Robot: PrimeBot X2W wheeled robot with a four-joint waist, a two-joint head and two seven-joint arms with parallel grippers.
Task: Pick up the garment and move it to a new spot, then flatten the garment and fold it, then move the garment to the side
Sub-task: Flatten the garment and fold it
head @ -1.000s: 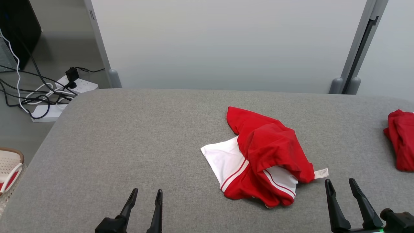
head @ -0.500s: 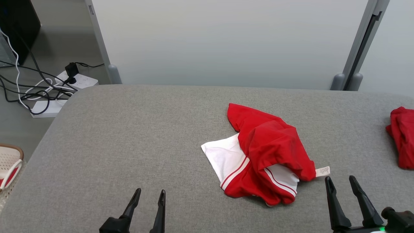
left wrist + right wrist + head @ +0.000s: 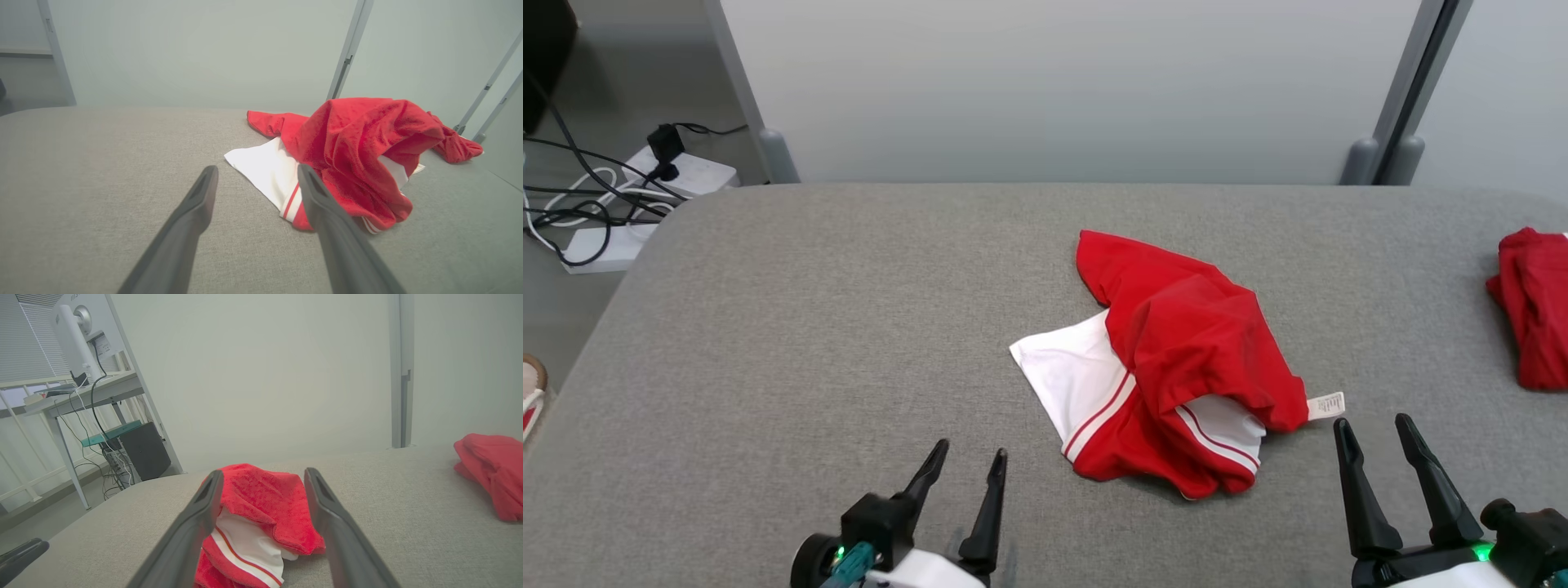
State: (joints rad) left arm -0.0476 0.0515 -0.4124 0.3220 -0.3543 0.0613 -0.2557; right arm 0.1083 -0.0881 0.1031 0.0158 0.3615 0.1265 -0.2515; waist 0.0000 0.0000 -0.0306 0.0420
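In the head view the garment [image 3: 1176, 359], a crumpled red-and-white piece, lies right of centre on the grey padded table [image 3: 809, 327]; its long axis runs from the far left down to the near right, ending at a white label [image 3: 1325, 405]. The right gripper [image 3: 1372, 423] stands with fingers spread and empty, its tips just beside that label; the left gripper [image 3: 969, 451], likewise spread and empty, sits apart from the striped near hem, off to its left. A second red cloth [image 3: 1531, 327] lies at the table's right edge, well apart.

In the left wrist view the garment lies ahead and to the right of the fingers; the white panel is its nearest part.

In the right wrist view the garment sits close ahead, between the fingers and slightly left; the left arm is the one moving in for a first grasp.
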